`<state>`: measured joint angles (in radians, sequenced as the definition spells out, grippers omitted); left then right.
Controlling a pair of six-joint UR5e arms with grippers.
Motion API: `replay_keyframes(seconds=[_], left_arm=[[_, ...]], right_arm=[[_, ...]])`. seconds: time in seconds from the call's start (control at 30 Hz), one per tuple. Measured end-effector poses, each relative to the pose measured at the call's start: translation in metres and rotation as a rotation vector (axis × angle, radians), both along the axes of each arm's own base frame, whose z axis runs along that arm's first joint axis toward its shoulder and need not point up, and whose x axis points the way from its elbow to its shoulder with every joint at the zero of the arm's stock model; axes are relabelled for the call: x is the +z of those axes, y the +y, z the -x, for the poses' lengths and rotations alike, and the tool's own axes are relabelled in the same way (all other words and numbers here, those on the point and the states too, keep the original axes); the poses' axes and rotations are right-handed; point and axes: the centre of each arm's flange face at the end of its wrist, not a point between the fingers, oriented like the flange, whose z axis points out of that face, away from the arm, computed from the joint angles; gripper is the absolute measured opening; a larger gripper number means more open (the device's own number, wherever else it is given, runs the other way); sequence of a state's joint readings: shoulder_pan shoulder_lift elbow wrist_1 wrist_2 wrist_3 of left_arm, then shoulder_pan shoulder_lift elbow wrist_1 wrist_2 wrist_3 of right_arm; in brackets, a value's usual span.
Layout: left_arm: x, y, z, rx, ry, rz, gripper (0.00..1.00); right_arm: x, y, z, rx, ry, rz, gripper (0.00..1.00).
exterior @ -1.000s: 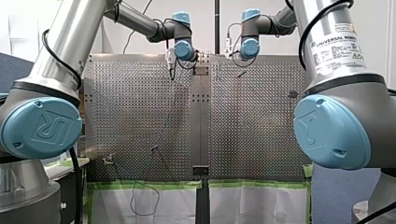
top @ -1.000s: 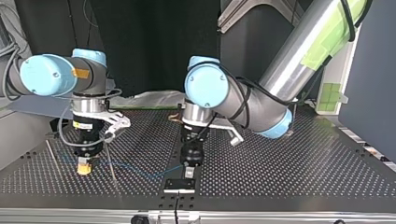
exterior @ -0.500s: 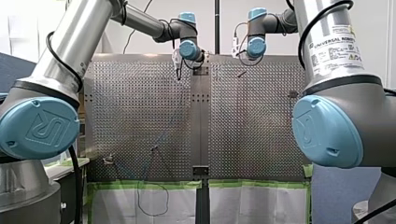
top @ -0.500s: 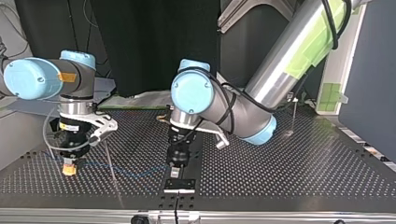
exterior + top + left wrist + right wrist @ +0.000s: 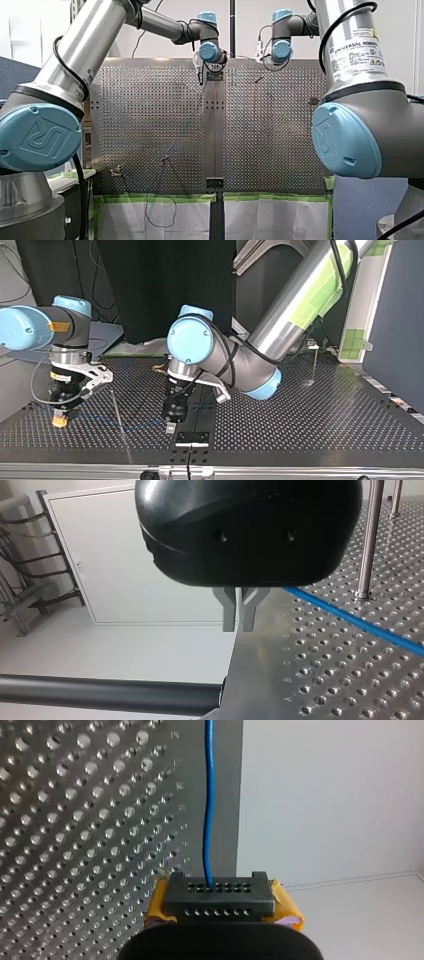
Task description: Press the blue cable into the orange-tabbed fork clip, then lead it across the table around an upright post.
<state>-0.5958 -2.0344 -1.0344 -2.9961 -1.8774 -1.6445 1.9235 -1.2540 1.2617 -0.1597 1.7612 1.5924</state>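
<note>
The blue cable [image 5: 107,421] lies low over the perforated table [image 5: 300,420], from my right gripper [image 5: 60,420] across to my left gripper [image 5: 171,428]. In the right wrist view my right gripper [image 5: 220,892], with yellow pads [image 5: 156,906], is shut on the blue cable [image 5: 208,800], which runs straight ahead along the table's edge. In the left wrist view my left gripper [image 5: 239,622] has its metal fingers together with nothing between the tips. There the blue cable [image 5: 360,622] comes from behind them and passes an upright post [image 5: 368,535]. A small orange-tinged clip [image 5: 159,368] shows behind my left arm.
A thin rod [image 5: 119,415] stands between the two grippers near the table's front edge in the top view. Another post [image 5: 315,362] stands at that view's far right. A black plate [image 5: 192,438] lies just beside my left gripper. The cable's slack hangs off the table edge [image 5: 160,212].
Both arms have shifted toward the top view's left, the front view's right, and the cable between them has moved along with them. Both grippers stay shut.
</note>
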Motion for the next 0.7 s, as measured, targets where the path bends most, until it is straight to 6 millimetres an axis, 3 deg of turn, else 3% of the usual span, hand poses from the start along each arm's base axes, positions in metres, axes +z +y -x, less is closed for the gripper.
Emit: replay_keyframes(seconds=[0.2, 0.43, 0.7], left_arm=[[-0.005, -0.003, -0.003, -0.006, 0.010, -0.002, 0.00], [-0.034, -0.018, -0.011, -0.020, 0.056, -0.037, 0.00], [-0.049, -0.032, -0.014, -0.035, 0.069, -0.041, 0.00]], right_arm=[[-0.001, -0.007, 0.011, -0.019, -0.001, -0.003, 0.00], [-0.002, -0.014, 0.026, -0.046, 0.000, -0.009, 0.00], [-0.005, -0.024, 0.045, -0.078, 0.000, -0.014, 0.00]])
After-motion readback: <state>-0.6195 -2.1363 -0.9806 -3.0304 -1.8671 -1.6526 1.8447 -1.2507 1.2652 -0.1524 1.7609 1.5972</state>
